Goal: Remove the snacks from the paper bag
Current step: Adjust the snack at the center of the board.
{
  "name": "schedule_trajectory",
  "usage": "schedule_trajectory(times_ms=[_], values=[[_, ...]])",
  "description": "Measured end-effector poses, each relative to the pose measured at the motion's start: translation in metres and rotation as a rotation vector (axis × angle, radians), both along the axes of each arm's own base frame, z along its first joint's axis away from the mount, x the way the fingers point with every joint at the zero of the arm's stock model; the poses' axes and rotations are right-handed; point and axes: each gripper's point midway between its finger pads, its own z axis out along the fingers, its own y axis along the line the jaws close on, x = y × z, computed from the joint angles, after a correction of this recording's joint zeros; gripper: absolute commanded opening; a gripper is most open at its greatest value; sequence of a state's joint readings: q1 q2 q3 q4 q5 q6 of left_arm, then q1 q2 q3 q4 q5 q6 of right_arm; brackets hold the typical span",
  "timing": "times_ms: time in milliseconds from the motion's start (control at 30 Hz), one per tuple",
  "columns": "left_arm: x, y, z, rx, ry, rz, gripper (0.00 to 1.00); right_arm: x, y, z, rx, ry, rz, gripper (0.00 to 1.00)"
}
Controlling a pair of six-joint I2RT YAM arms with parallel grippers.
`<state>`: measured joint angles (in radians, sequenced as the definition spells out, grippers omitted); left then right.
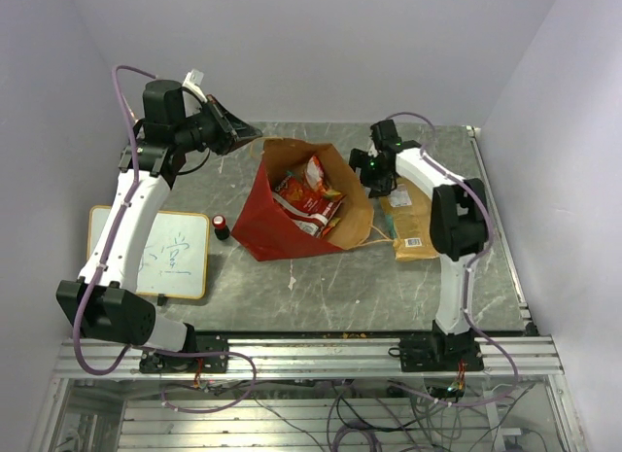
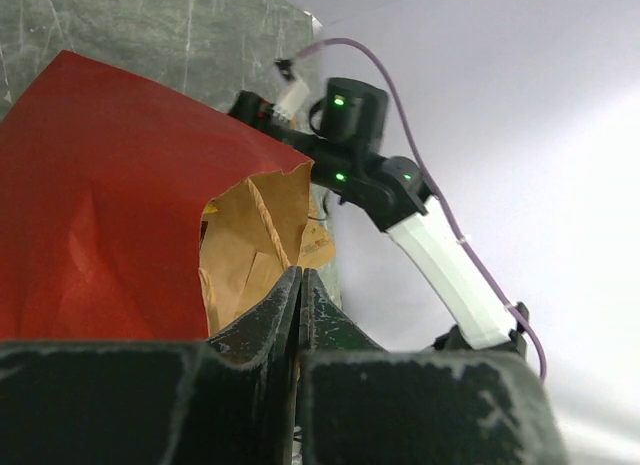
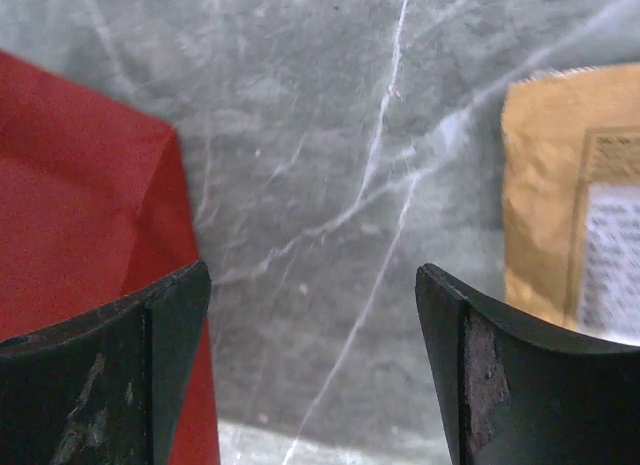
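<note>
The paper bag (image 1: 260, 219), red outside and brown inside, lies open on the table's middle. Several glossy snacks (image 1: 309, 201), red and multicoloured, lie in its mouth. An orange-tan flat packet (image 1: 413, 224) with a white label lies on the table to the bag's right. My left gripper (image 1: 251, 137) is shut on the bag's handle, raised at the bag's far left rim. In the left wrist view its tips (image 2: 300, 273) point at the bag (image 2: 100, 205). My right gripper (image 1: 373, 178) is open and empty over bare table (image 3: 310, 315), between the bag (image 3: 80, 215) and the packet (image 3: 560, 195).
A yellow-framed whiteboard (image 1: 165, 253) lies at the left. A small red-and-black cylinder (image 1: 222, 226) stands between it and the bag. The right arm (image 2: 370, 155) shows beyond the bag in the left wrist view. A metal rail (image 1: 311, 350) runs along the near edge.
</note>
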<state>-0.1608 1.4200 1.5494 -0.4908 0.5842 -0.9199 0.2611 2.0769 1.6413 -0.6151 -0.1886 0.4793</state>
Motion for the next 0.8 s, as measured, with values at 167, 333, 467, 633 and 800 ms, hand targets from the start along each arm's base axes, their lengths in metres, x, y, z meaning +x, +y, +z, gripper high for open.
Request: schedule_trajectory(times_ms=[167, 333, 467, 633, 800], values=[[0.0, 0.0, 0.001, 0.0, -0.006, 0.0, 0.11, 0.007, 0.006, -0.039, -0.068, 0.081, 0.006, 0.83], [0.0, 0.001, 0.002, 0.005, -0.014, 0.002, 0.11, 0.026, -0.006, -0.042, -0.133, 0.051, -0.034, 0.83], [-0.001, 0.001, 0.003, 0.01, -0.022, 0.001, 0.11, 0.029, -0.025, -0.044, -0.179, 0.055, -0.099, 0.83], [-0.001, 0.001, 0.003, 0.01, -0.023, 0.001, 0.11, 0.03, -0.049, -0.045, -0.198, 0.052, -0.181, 0.82], [-0.002, -0.001, 0.003, 0.01, -0.023, -0.006, 0.1, 0.03, -0.052, -0.04, -0.17, 0.053, -0.171, 0.82]])
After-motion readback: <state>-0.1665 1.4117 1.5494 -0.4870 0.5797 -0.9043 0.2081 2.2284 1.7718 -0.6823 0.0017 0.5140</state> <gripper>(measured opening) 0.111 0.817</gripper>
